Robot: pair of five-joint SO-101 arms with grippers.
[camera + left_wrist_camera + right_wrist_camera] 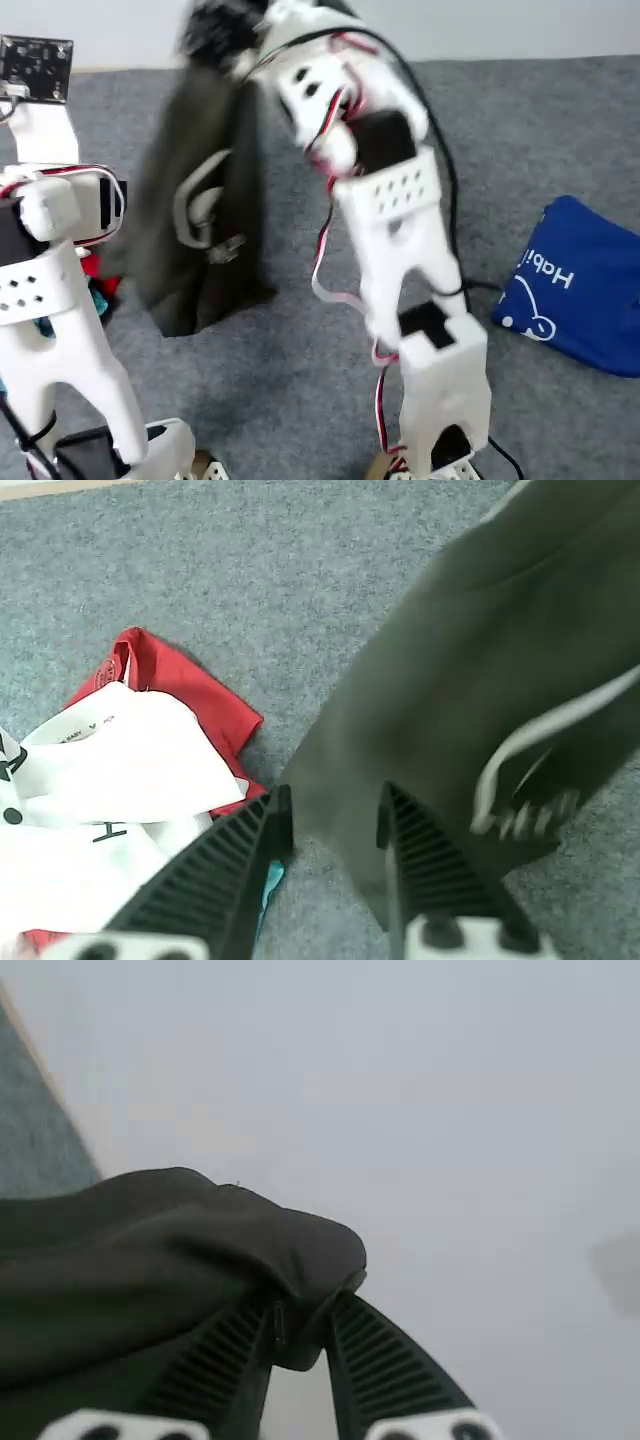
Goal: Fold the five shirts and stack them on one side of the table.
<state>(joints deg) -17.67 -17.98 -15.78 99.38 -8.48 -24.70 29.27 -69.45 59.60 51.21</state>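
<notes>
- The right claw [300, 1322] is pinched shut on a fold of the dark shirt [200, 210], holding it up at about 11 o'clock in the high view.
- The shirt hangs long from that grip. Whether its lower edge meets the grey table [540, 130] I cannot tell.
- The left claw [335, 805] stands narrowly parted with nothing in it, its tips just beside the hanging shirt's side edge.
- At 9 o'clock, under the left arm, a white shirt [120, 760] lies crumpled over a red shirt [190, 680], with a bit of teal cloth [272, 880] peeking out at the heap's edge.
- A blue shirt [580, 280] lies at 3 to 4 o'clock, running off the frame's edge.
- A broad stretch of grey table lies between the hanging shirt and the blue one, crossed by the right arm.
</notes>
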